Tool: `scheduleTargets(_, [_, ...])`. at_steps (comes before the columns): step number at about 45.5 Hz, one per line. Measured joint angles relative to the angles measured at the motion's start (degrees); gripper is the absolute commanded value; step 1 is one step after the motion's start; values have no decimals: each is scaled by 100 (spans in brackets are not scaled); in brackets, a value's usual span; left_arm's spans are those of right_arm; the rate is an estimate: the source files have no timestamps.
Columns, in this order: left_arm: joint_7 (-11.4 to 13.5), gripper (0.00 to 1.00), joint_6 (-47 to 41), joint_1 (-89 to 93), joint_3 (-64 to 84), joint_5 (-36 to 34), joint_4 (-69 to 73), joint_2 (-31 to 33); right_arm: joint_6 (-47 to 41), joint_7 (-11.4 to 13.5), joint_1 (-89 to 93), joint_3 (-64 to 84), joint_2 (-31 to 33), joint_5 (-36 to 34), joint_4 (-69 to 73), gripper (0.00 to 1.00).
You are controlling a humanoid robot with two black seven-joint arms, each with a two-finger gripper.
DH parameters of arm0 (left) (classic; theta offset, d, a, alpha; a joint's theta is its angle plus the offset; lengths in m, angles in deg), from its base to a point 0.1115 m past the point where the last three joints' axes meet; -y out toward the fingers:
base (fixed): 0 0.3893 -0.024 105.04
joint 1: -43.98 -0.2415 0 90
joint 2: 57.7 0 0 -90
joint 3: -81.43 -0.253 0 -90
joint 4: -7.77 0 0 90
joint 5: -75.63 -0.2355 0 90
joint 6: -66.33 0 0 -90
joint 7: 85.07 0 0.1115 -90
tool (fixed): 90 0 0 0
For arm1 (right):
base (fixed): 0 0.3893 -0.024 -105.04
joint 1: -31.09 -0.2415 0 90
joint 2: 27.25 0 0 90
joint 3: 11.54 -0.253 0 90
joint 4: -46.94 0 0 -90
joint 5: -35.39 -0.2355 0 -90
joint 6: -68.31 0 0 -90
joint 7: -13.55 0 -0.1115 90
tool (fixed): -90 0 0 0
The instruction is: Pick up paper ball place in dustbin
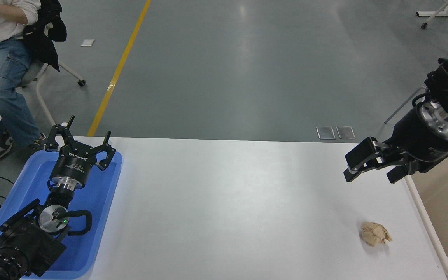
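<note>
The paper ball [375, 233], a tan-brown wrinkly wad, lies on the white table [228, 210] near its front right. The dustbin [428, 221], beige with a thick pale rim, stands at the table's right edge, cut off by the picture. My right gripper [354, 167] comes in from the right edge, pointing down, with its fingers open and empty. It hangs above the table, well behind the paper ball and just left of the dustbin's rim. My left gripper [80, 134] is parked at the lower left over the blue tray, open and empty.
A shallow blue tray [95, 233] lies at the table's left edge under the left arm. A person [2, 58] sits on a chair beyond the table's far left corner. A yellow line runs across the grey floor.
</note>
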Motion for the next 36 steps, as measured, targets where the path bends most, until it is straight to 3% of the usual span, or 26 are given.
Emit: scheduleTargets(36, [-8,100,0,0,0,0,-2,0,33,0,184,-31,-215,-7,-130,100])
